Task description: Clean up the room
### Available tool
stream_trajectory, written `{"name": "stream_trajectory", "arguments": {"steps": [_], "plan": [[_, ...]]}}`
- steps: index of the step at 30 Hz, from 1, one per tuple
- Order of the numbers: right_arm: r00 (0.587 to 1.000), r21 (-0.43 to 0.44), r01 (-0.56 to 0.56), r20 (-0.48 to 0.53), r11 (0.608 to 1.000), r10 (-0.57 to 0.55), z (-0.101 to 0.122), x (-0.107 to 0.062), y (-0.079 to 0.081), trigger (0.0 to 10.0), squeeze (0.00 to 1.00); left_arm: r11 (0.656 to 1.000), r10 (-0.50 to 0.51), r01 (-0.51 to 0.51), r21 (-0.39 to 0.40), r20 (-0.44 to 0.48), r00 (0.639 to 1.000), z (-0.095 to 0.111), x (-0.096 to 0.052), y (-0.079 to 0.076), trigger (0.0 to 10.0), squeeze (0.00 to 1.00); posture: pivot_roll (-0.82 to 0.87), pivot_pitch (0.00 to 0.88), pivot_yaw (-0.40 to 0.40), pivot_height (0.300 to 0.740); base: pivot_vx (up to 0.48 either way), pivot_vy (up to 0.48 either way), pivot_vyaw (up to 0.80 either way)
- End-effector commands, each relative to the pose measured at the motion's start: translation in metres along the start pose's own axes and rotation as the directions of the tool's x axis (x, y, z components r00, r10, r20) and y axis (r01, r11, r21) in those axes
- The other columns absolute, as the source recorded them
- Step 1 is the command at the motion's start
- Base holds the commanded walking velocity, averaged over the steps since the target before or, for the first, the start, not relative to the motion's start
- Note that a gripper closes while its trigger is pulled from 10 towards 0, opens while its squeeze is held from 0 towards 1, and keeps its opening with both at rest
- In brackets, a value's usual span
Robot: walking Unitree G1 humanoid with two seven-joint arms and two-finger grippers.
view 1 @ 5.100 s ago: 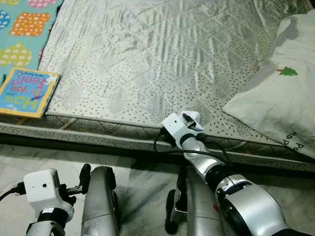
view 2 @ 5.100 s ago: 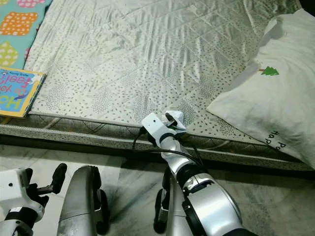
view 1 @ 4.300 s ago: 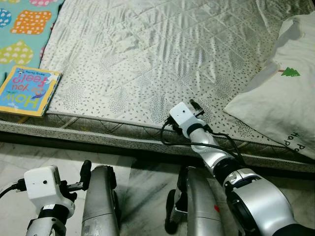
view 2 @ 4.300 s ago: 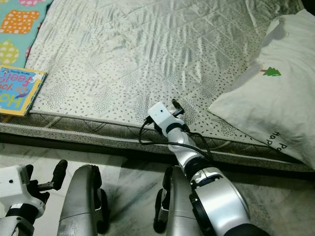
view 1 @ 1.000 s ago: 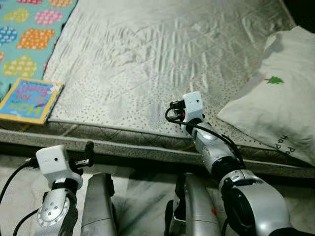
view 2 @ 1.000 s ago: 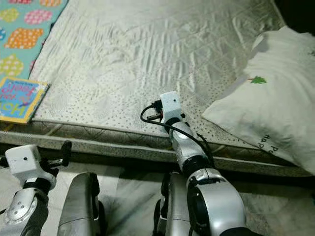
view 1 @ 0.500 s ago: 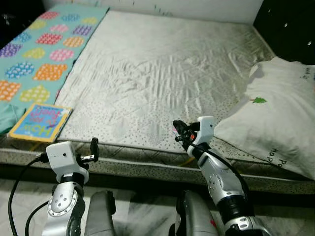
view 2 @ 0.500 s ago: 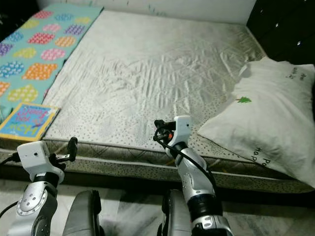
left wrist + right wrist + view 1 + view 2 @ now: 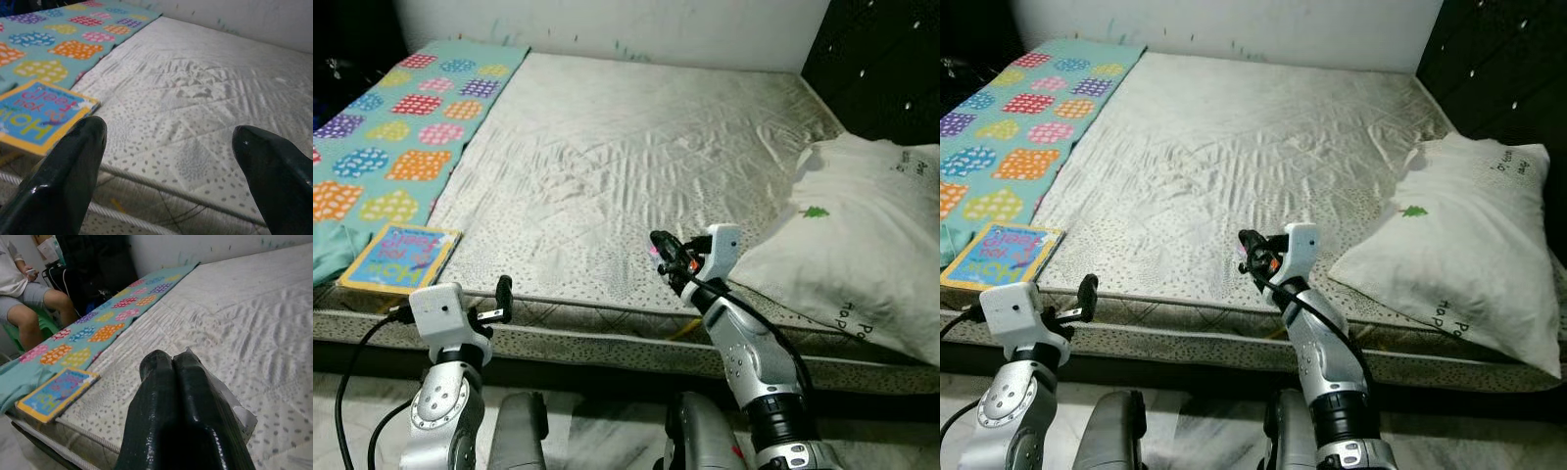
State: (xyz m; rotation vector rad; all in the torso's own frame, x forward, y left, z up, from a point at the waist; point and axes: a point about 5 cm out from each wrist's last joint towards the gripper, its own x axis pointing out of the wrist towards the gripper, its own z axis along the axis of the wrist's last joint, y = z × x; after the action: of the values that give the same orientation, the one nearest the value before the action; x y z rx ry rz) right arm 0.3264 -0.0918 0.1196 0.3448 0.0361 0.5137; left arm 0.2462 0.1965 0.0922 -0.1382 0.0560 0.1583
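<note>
Teal patterned mat (image 9: 391, 147) noted at far left of mattress (image 9: 636, 157), with picture book (image 9: 401, 258) lying flat near the front edge, partly on the mat. Left gripper (image 9: 499, 299) raised just ahead of the mattress front edge, near the book but apart from it, fingers (image 9: 68, 171) spread wide with nothing between. Right gripper (image 9: 666, 253) held over the mattress front portion, fingers (image 9: 181, 401) pressed together, pinching a white scrap of paper (image 9: 230, 401); white pillow (image 9: 862, 235) with small green tree print lying at far right.
</note>
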Motion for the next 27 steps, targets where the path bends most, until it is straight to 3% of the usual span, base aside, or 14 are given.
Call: {"name": "stream_trajectory", "arguments": {"steps": [1,19,23,27], "plan": [[1.000,-0.001,-0.007,0.008,1.000,0.007,0.0038,0.0006,0.0031,10.0,0.00,1.000,-0.006,0.006,0.000,0.009,1.000,0.0010,0.0009,0.0001,10.0,0.00,-0.01,0.018,-0.050,0.653,0.000,0.000,0.00],[1.000,0.014,0.029,-0.013,0.999,-0.029,0.0030,-0.0023,0.0012,10.0,0.00,1.000,-0.023,0.023,-0.003,-0.003,1.000,-0.0020,0.0047,-0.0007,10.0,0.00,-0.02,0.012,-0.036,0.738,0.000,0.000,0.00],[0.999,0.013,0.037,-0.016,0.999,-0.037,0.0024,-0.0026,-0.0003,10.0,0.00,1.000,-0.029,0.029,-0.009,-0.003,1.000,-0.0024,0.0053,-0.0011,10.0,0.00,-0.02,0.012,-0.036,0.740,0.000,0.000,0.00],[0.998,0.093,0.060,-0.031,0.994,-0.057,0.0026,-0.0005,-0.0034,10.0,0.00,1.000,-0.023,0.023,0.008,-0.021,1.000,-0.0076,0.0098,-0.0008,10.0,0.00,-0.01,0.000,-0.028,0.740,0.000,0.000,0.00]]}}
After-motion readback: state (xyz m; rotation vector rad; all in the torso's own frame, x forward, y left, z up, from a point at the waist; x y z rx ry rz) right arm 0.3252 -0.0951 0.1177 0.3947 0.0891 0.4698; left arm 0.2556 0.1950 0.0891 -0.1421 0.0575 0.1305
